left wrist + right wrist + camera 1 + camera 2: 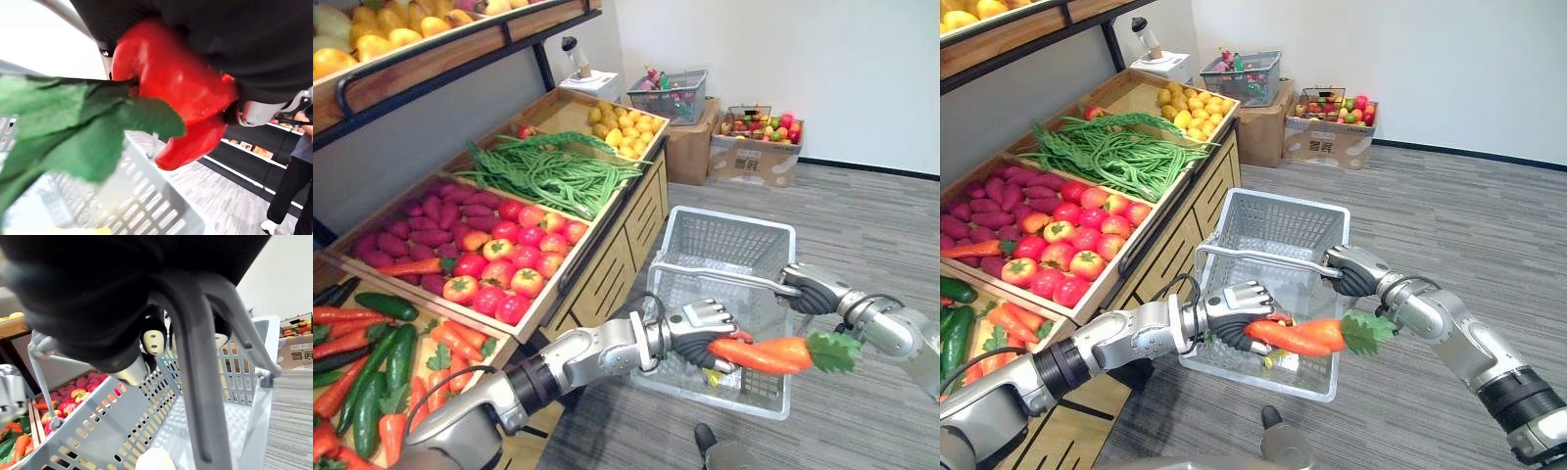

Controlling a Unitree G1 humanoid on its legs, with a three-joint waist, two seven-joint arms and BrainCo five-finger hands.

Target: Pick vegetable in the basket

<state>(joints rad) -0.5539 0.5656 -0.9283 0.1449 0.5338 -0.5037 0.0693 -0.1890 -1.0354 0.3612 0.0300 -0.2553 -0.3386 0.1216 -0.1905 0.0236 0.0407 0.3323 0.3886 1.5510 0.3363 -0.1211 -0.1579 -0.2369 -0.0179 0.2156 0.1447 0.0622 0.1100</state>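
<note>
In the left eye view, the left hand (703, 328) has its fingers curled around a carrot (766, 354), over the near side of the grey basket (734, 223). The right hand (811, 289) is just beyond the carrot and grips the basket's handle (724, 277). In the left wrist view, the carrot's green leaves (73, 127) hang above the basket wall. In the right wrist view, the fingers wrap around the handle.

carrot (181, 93) frame centre, held against left hand (220, 39) | its green leaves (73, 122) nearest the lens | grey basket (161, 210) beneath them | person (291, 186) standing in frame corner
</note>
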